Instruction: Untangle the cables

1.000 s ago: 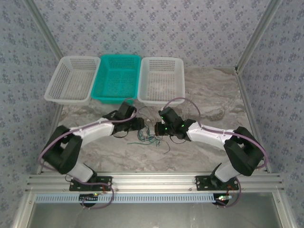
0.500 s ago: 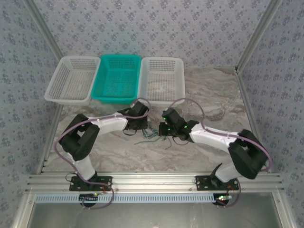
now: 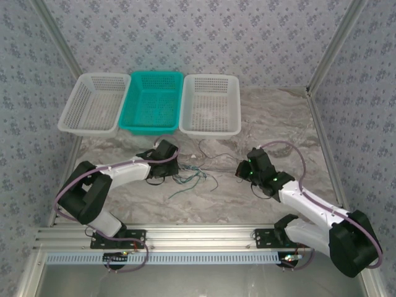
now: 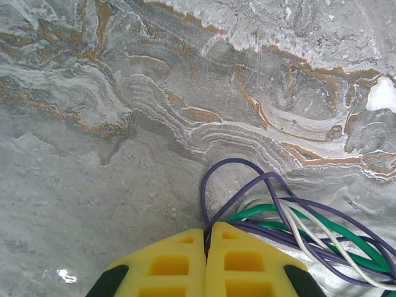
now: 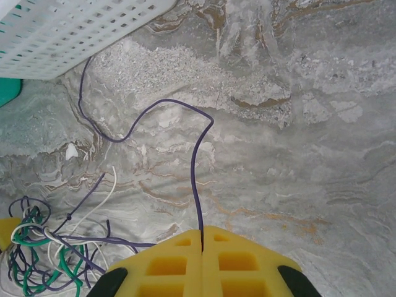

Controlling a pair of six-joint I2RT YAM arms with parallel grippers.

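Cables [image 3: 190, 177]: purple, green, white strands, knotted at table [image 3: 272, 124] centre.
Left gripper [image 4: 206, 240], 9 o'clock of knot: clamped on purple loop [image 4: 213, 179].
Right gripper [image 5: 202, 238], 3 o'clock: pinching single purple strand [image 5: 195, 167], partly free.
Progress, judged: early; bulk tangled.
Containers at 12 o'clock: white basket [image 3: 86, 127], teal basket [image 3: 148, 129], second white basket [image 3: 209, 131]; no cable seen inside.

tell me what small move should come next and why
Probably draw the right gripper a little farther from the tangle: it is shut on one purple wire lying slack, while the left gripper is shut on the tangle's purple loop, so pulling may free that strand.
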